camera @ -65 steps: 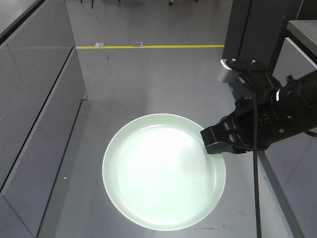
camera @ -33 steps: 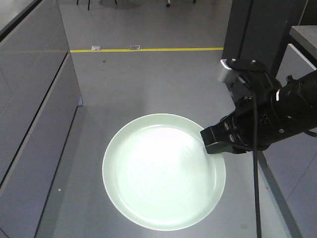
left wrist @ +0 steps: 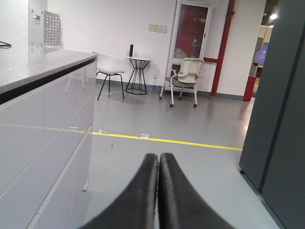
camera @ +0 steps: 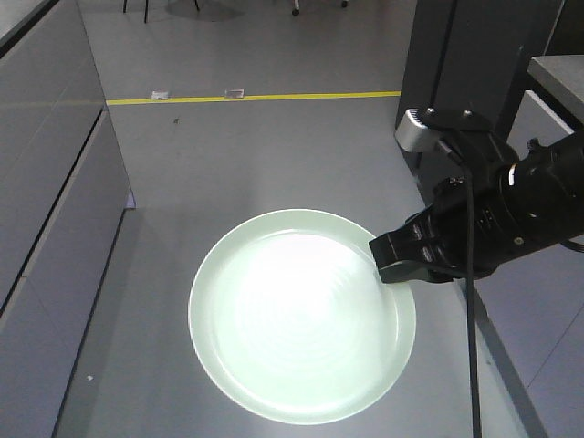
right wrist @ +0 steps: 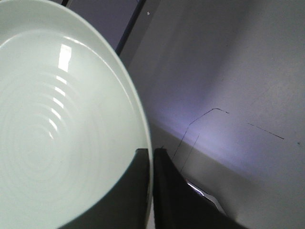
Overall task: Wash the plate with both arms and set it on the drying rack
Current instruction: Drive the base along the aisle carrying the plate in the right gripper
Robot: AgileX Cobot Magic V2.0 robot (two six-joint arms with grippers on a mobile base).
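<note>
Plate (camera: 292, 328) flat and face-up, rim clamped in the right pincer (right wrist: 151, 164); left pincer (left wrist: 158, 186) closed, empty.

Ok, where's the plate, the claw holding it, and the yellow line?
plate (camera: 292, 338), front view, its middle.
right claw (camera: 388, 260), front view, tips pinching the rim.
yellow line (camera: 274, 96), front view, middle of stripe.

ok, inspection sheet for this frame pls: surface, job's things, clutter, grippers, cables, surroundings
Surface: none under the plate; only grey floor below.
Job's things: plate face up, held in the air by its rim; rack: nothing seen.
Clutter: nothing seen.
Grippers: right gripper shut on the plate's rim; left gripper shut, empty.
Cables: black cable hangs past the right gripper, not touching the plate.
Surroundings: grey cabinets on the left, yellow line, chairs, dark column.
</note>
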